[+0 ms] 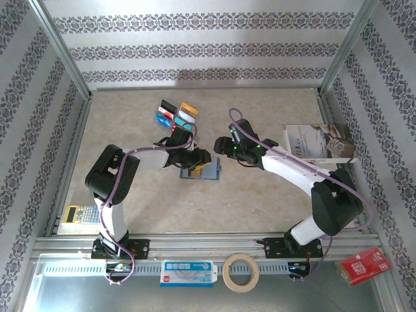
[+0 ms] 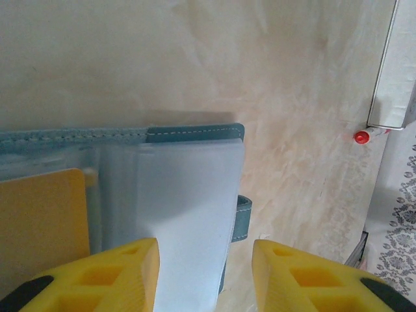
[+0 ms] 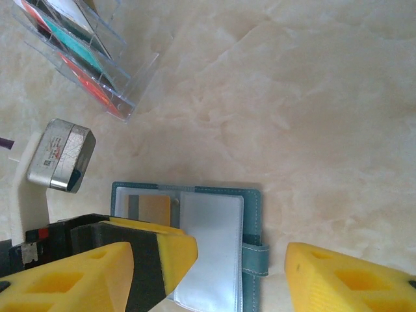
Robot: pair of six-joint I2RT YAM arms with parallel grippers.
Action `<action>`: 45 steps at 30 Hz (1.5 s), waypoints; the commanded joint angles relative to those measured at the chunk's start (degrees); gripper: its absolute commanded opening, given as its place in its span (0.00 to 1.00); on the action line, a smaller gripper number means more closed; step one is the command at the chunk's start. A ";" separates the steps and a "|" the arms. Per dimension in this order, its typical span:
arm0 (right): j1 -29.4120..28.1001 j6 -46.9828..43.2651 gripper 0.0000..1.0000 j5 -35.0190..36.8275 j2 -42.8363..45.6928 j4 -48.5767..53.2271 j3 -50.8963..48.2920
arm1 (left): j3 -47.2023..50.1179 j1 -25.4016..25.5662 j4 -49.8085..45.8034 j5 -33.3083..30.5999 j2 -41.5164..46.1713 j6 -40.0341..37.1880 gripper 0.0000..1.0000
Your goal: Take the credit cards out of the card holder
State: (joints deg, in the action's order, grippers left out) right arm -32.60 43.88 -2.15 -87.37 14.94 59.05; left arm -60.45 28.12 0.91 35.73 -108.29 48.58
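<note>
The slate-blue card holder (image 1: 203, 171) lies open on the table between both arms. Its clear sleeve pages (image 2: 185, 208) face up, and a gold-orange credit card (image 2: 42, 218) sits in its left pocket (image 3: 153, 208). My left gripper (image 2: 205, 276) is open low over the holder, with a loose clear page lying between its yellow fingers. My right gripper (image 3: 208, 286) hangs open above the holder (image 3: 250, 227), its fingers wide apart and holding nothing. Several more credit cards (image 1: 175, 116) in assorted colours stand in a clear rack (image 3: 78, 52) farther back.
A white-and-brown booklet (image 1: 318, 142) lies at the right, under the right arm. A calculator (image 1: 81, 214) sits at the near left. On the front rail are a tape roll (image 1: 240, 273), a white-and-blue device (image 1: 187, 273) and a red packet (image 1: 365, 265).
</note>
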 commanded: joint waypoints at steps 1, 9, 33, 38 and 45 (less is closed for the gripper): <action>0.26 1.15 0.65 0.34 0.32 -1.43 -0.53 | -0.59 0.57 1.97 -0.88 0.79 1.09 0.43; 0.26 -0.28 0.65 -5.15 -0.63 -5.38 -0.39 | 2.88 -4.29 -0.94 -3.64 11.97 -0.65 0.48; -5.67 11.02 0.35 -19.44 -21.06 -14.57 5.11 | 10.70 -10.15 -5.09 -3.28 16.84 -4.99 0.50; -5.04 11.32 0.29 -18.94 -21.28 -14.43 4.64 | 9.74 -8.92 -3.68 -3.03 13.94 -4.80 0.44; -4.66 11.20 0.27 -18.61 -21.52 -14.00 4.15 | 7.83 -7.67 -3.28 -2.84 10.74 -4.80 0.33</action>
State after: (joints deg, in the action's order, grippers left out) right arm -37.69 54.33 -20.93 -108.22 1.21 62.85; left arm -50.74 19.49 -3.86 32.34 -96.68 44.97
